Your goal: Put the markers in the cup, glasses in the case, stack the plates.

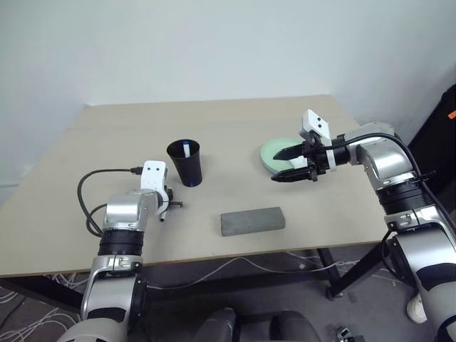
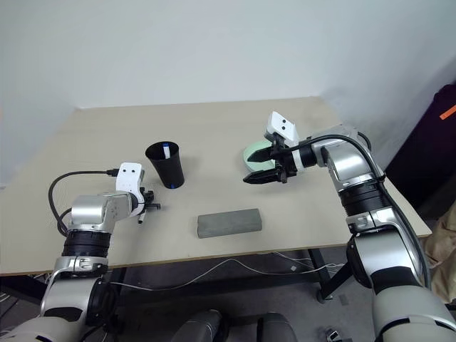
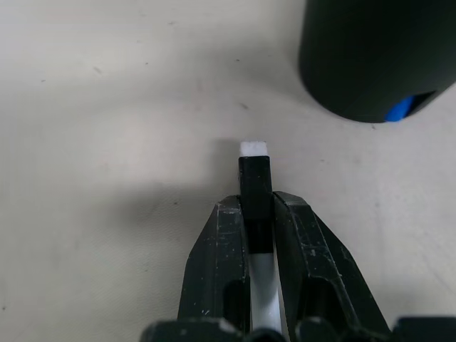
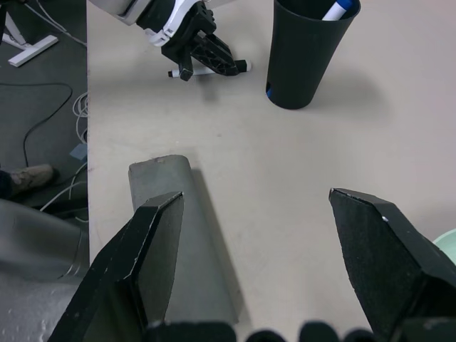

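My left gripper (image 3: 256, 203) is shut on the black-capped marker (image 3: 254, 171), low over the table's left front, a short way from the cup. The black cup (image 1: 185, 162) stands upright with the blue-capped marker (image 4: 340, 8) inside. In front of the cup and to its right lies the grey case (image 1: 252, 221), closed. The glasses are out of view. My right gripper (image 1: 276, 167) hangs open above the table, pointing left, in front of a mint green plate (image 1: 273, 150) that it partly hides.
The tan table (image 1: 235, 121) has a white wall behind it. The table's front edge runs close below the case. Cables hang under the table, and a black cable loops off my left wrist (image 1: 89, 192).
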Action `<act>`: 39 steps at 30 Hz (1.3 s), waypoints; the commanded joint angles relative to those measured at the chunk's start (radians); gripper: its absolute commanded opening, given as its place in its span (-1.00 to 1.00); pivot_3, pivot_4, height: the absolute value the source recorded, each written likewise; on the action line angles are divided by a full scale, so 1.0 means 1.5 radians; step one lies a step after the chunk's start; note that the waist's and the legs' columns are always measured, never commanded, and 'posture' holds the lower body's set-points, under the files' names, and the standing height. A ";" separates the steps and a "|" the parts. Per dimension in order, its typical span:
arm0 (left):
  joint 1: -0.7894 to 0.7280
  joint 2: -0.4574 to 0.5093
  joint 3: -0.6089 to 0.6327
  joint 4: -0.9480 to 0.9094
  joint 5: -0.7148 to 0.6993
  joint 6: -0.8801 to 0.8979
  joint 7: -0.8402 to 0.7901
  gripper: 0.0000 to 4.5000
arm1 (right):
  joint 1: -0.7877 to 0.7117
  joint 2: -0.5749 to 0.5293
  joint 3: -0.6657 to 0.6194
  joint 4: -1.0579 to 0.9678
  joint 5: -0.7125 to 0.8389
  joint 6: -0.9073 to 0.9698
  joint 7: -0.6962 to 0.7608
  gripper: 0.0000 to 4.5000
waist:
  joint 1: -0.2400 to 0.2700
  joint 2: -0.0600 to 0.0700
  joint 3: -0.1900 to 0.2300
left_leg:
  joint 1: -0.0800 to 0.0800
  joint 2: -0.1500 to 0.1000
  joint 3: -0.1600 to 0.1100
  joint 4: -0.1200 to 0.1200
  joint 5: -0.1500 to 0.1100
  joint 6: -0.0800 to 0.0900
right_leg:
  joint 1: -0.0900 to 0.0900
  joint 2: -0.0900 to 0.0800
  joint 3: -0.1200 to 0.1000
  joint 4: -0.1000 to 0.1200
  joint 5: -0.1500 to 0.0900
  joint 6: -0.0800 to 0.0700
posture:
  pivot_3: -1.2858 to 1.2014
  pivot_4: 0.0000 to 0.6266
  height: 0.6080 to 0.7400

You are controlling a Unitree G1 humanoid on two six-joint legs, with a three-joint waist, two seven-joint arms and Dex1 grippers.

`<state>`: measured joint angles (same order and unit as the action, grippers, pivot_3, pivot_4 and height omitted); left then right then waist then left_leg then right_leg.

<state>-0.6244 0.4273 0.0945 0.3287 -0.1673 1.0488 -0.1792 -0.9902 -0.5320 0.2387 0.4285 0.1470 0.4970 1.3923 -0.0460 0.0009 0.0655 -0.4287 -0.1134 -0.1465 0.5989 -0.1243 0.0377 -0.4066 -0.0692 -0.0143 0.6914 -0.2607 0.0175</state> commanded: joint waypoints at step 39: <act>-0.189 -0.053 0.041 0.178 0.037 -0.776 -0.046 -0.78 | -0.014 0.004 -0.008 -0.025 0.020 0.004 -0.008 0.57 | 0.002 0.000 0.000 | -0.001 0.000 0.001 0.000 0.000 0.000 | 0.001 0.000 0.000 -0.003 0.000 0.000 | 0.03 -1.00 1.00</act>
<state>-0.8736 0.3386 0.1442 0.5841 -0.1362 -0.0515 -0.2799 -0.9902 -0.5237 0.2465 0.4227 0.1583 0.5017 1.3827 -0.0436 0.0007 0.0657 -0.4295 -0.1138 -0.1458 0.5984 -0.1241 0.0381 -0.4058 -0.0689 -0.0145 0.6869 -0.2601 0.0184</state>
